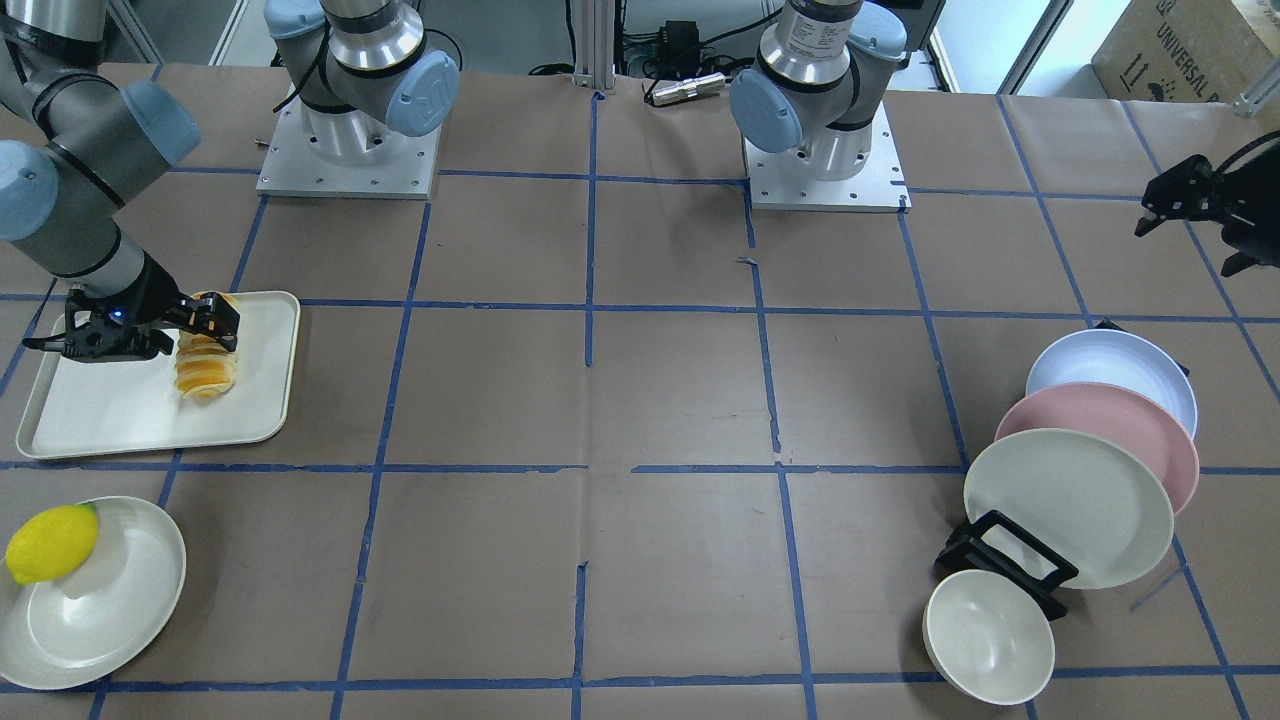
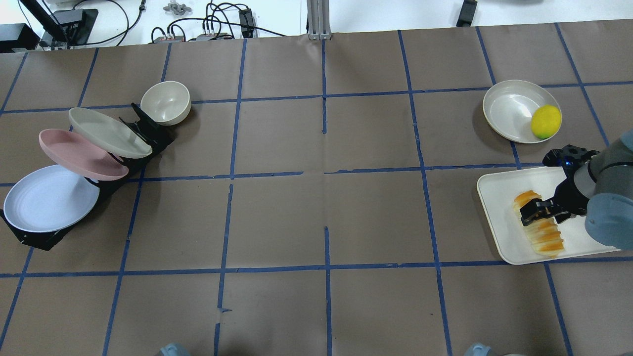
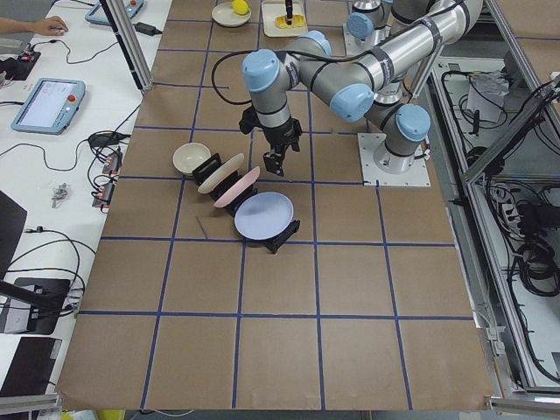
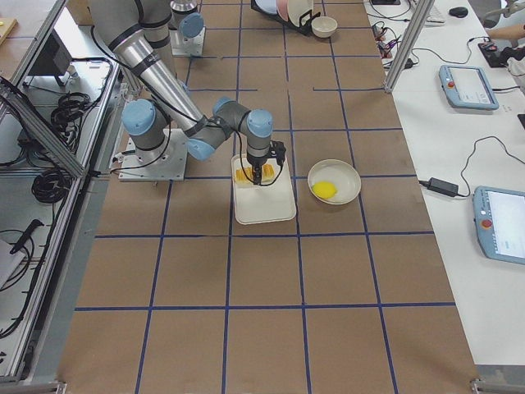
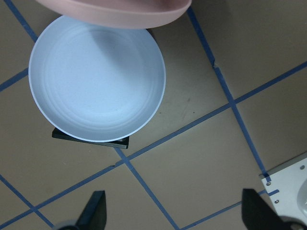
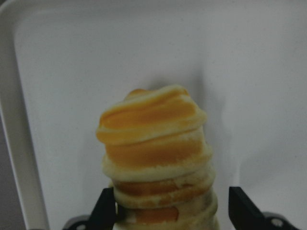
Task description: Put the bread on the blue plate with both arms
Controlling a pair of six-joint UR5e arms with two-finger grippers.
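The bread, an orange-and-cream striped loaf, lies on a white tray at the right of the overhead view. My right gripper is low over its middle, with the jaws open and straddling it. The right wrist view shows the bread between both fingertips, with a gap on one side. The blue plate leans in a black rack at the far left. My left gripper hovers open above it. The left wrist view shows the blue plate below the spread fingertips.
A pink plate and a cream plate lean in the same rack, with a cream bowl at its end. A yellow lemon sits on a cream plate beyond the tray.
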